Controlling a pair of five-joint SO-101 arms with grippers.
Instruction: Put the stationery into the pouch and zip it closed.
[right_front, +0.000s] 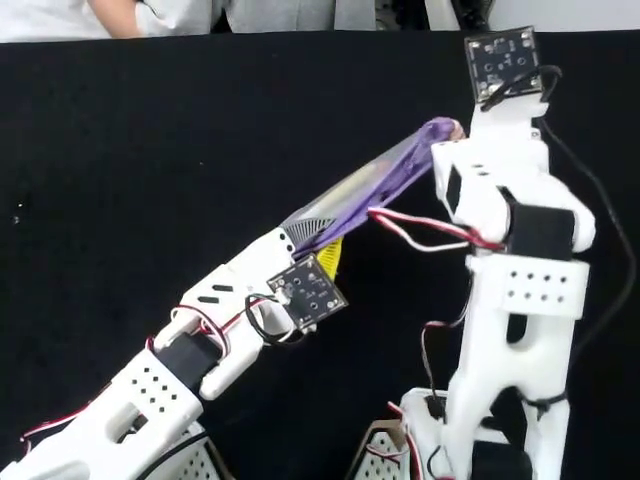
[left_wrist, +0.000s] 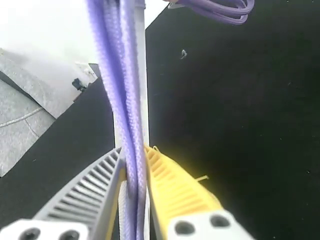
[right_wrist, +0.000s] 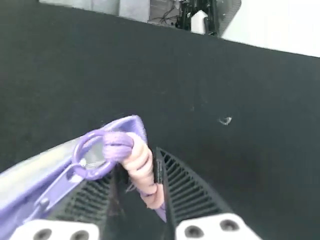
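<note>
Grey and yellow fingers of the left hand (left_wrist: 134, 150) sit closest in the left wrist view, pressed together on one end of the purple pouch (left_wrist: 122, 75), with the fabric pinched edge-on between them. From the high view, the pouch (right_front: 370, 185) runs as a narrow, taut band from the left hand (right_front: 318, 240) up to the right hand (right_front: 445, 135), above the black tabletop (right_front: 150, 150).

At the far end, the right hand (right_wrist: 137, 165) is closed on a pink pull (right_wrist: 142, 165), which is tied by a purple cord to a purple ring (right_wrist: 87, 155) at the corner of the pouch (right_wrist: 30, 175). The pull lies between the two dark ribbed fingers.

Seen from the high view, the left arm reaches diagonally from the lower left corner toward the middle. The right arm stands nearly upright at the right side, with its wrist turned toward the pouch.
</note>
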